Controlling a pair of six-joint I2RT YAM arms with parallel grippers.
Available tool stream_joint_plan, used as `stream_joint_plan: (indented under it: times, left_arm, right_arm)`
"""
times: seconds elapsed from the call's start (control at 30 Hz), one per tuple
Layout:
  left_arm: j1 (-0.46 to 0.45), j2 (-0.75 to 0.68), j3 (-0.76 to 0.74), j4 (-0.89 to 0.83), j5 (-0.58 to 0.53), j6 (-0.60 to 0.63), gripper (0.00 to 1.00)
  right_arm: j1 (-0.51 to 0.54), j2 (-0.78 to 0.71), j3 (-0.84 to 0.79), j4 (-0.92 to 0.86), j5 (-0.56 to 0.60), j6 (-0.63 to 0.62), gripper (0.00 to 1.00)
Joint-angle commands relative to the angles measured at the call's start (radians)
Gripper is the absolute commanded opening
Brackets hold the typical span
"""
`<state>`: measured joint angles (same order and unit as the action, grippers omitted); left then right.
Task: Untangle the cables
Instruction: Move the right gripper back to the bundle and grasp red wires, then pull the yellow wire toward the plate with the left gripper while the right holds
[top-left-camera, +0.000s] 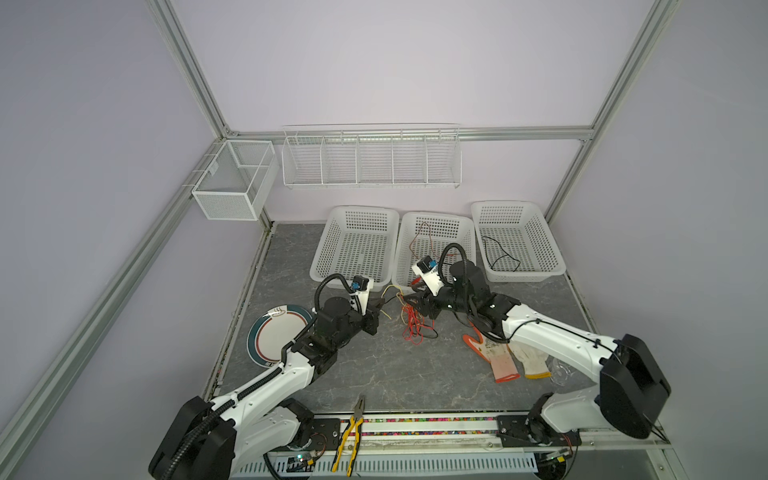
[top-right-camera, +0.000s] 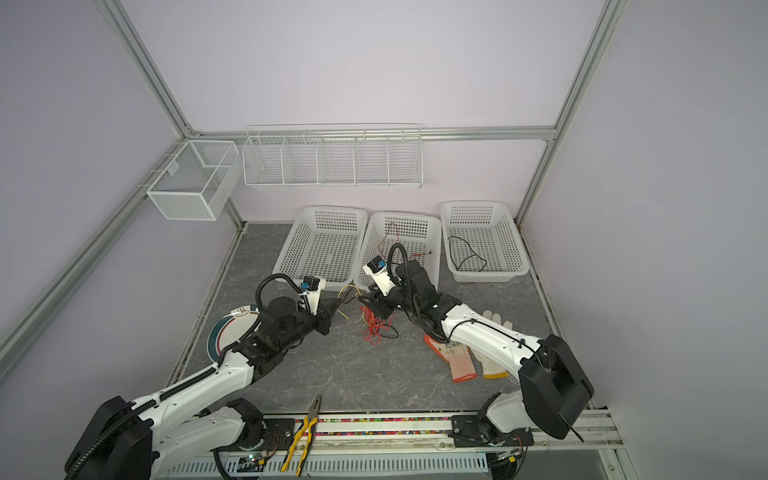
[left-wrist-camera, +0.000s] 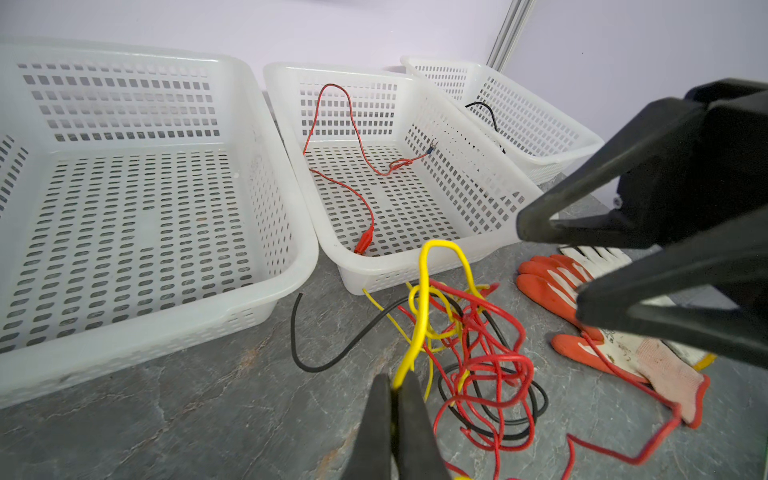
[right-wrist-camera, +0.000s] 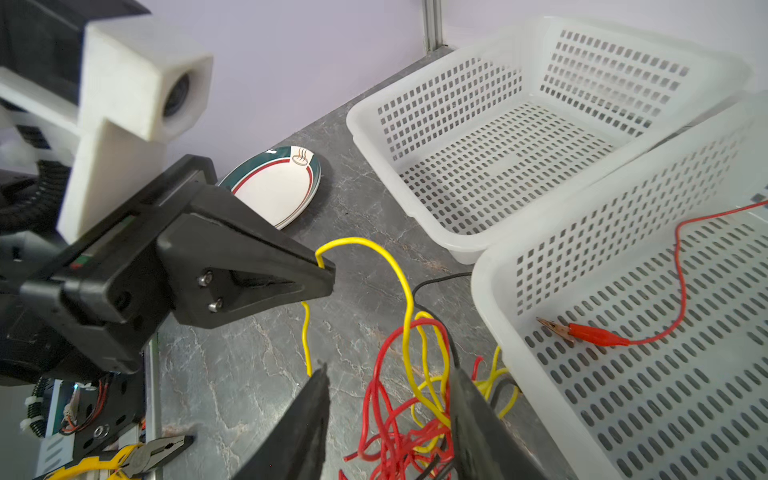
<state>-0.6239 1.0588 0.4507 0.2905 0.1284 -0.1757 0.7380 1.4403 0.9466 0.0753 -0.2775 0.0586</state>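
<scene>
Our left tool (left-wrist-camera: 395, 380) is shut tight on the yellow cable (left-wrist-camera: 422, 299); our right tool (right-wrist-camera: 390, 372) stands half open astride the tangled cables (top-left-camera: 411, 326) on the counter (left-wrist-camera: 208, 415), just before the middle basket (left-wrist-camera: 328, 249); we see one red clip-ended cable (left-wrist-camera: 363, 246) lying inside it.

Soft, even, bright light, faint shadows, wide-angle bowing at edges.

Red, yellow and black cables (left-wrist-camera: 478, 365) lay knotted in a loose heap on the desk (left-wrist-camera: 208, 415), just before the middle basket (left-wrist-camera: 399, 259). One yellow cable (left-wrist-camera: 422, 299) arched up out of the heap. A red cable (left-wrist-camera: 364, 244) with a clip lay inside that basket, and a black cable (top-left-camera: 503, 252) lay in the right basket (top-left-camera: 528, 277).
</scene>
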Motion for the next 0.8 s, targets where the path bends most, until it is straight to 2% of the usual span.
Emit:
stream_joint_plan:
  times: [0.0, 0.13, 0.23, 0.3, 0.4, 0.6, 0.77]
  left_arm:
    - [-0.005, 0.008, 0.048, 0.018, -0.015, -0.01, 0.0]
    - [-0.005, 0.012, 0.052, 0.019, -0.031, -0.005, 0.0]
    - [-0.005, 0.012, 0.052, 0.021, -0.033, -0.001, 0.0]
    - [-0.005, 0.012, 0.055, 0.019, -0.033, 0.0, 0.0]
    - [-0.005, 0.005, 0.061, 0.0, -0.043, 0.006, 0.0]
    - [-0.005, -0.029, 0.092, -0.105, -0.204, -0.011, 0.0]
    - [-0.005, -0.086, 0.112, -0.167, -0.336, -0.033, 0.0]
  right_arm:
    - [0.023, 0.027, 0.038, -0.026, 0.002, -0.026, 0.48]
    - [0.039, 0.069, 0.065, -0.071, 0.036, -0.037, 0.45]
    - [0.042, 0.1, 0.064, -0.074, 0.076, -0.029, 0.38]
    - [0.042, 0.118, 0.066, -0.074, 0.092, -0.023, 0.29]
    - [0.042, 0.136, 0.064, -0.076, 0.108, -0.019, 0.08]
    - [0.044, 0.103, 0.012, -0.118, 0.17, -0.012, 0.06]
    - [0.041, 0.055, -0.051, -0.179, 0.285, 0.021, 0.06]
